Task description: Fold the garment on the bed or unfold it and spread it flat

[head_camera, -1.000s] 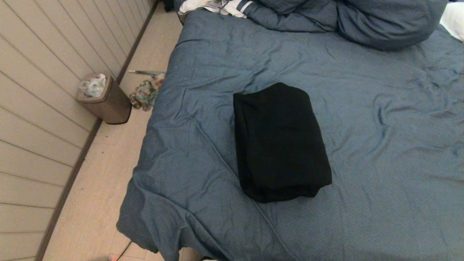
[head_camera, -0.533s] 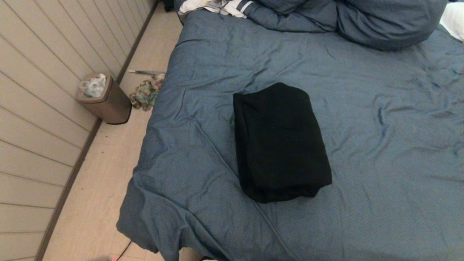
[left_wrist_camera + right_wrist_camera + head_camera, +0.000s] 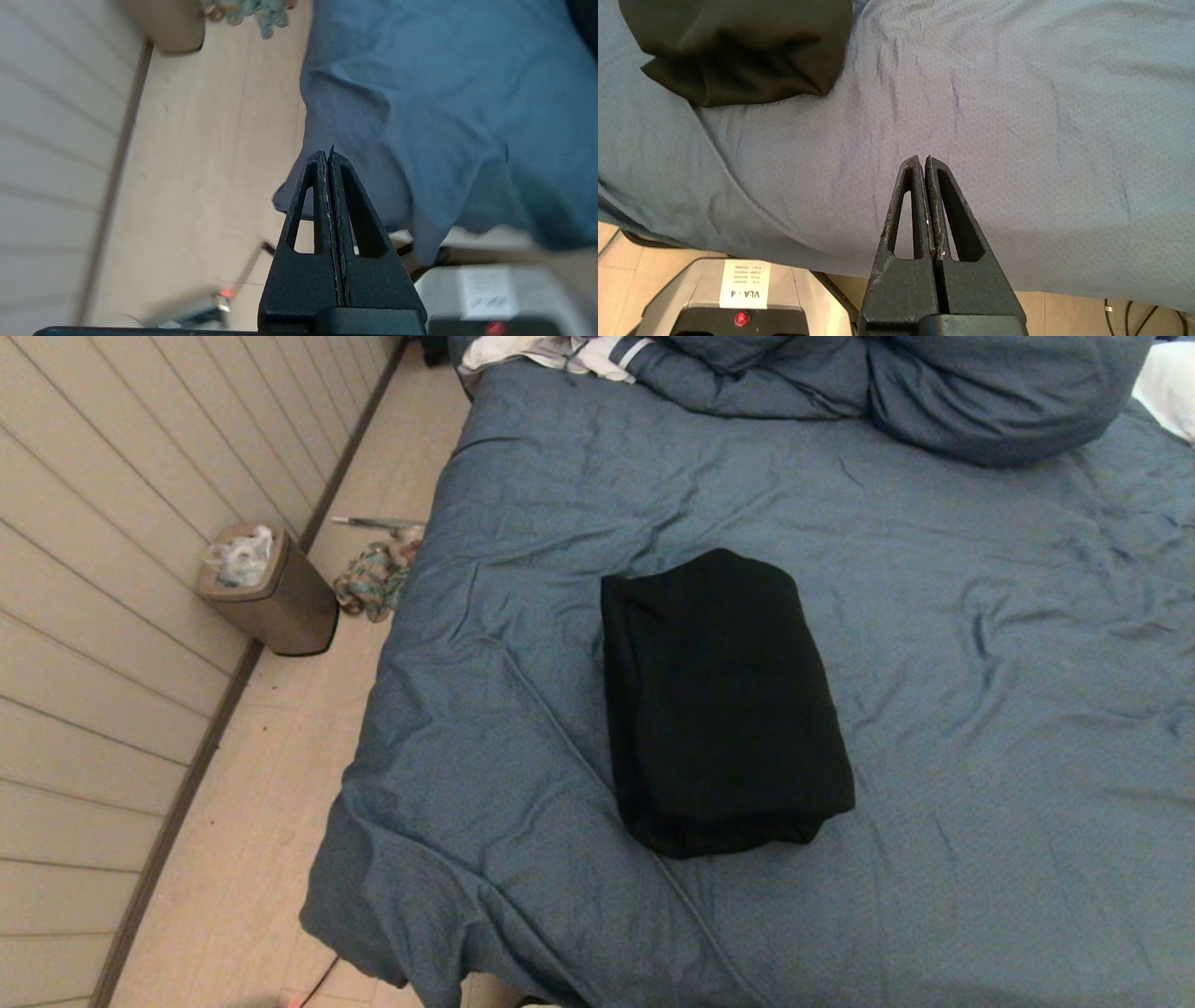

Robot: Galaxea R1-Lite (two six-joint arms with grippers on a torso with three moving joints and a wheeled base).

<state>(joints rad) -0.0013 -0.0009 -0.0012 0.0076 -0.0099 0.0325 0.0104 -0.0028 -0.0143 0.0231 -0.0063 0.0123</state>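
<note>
The black garment (image 3: 719,705) lies folded into a compact thick rectangle in the middle of the slate-blue bed (image 3: 980,728). Its near end (image 3: 738,51) also shows in the right wrist view. Neither arm appears in the head view. My left gripper (image 3: 327,154) is shut and empty, held off the bed's near left corner above the floor. My right gripper (image 3: 923,158) is shut and empty too, over bare duvet near the bed's front edge, well apart from the garment.
Blue pillows (image 3: 980,392) and a white striped cloth (image 3: 560,353) lie at the head of the bed. On the floor to the left stand a brown bin (image 3: 271,593) and a multicoloured rag (image 3: 373,581), by the panelled wall. My base (image 3: 738,298) is below the bed's front edge.
</note>
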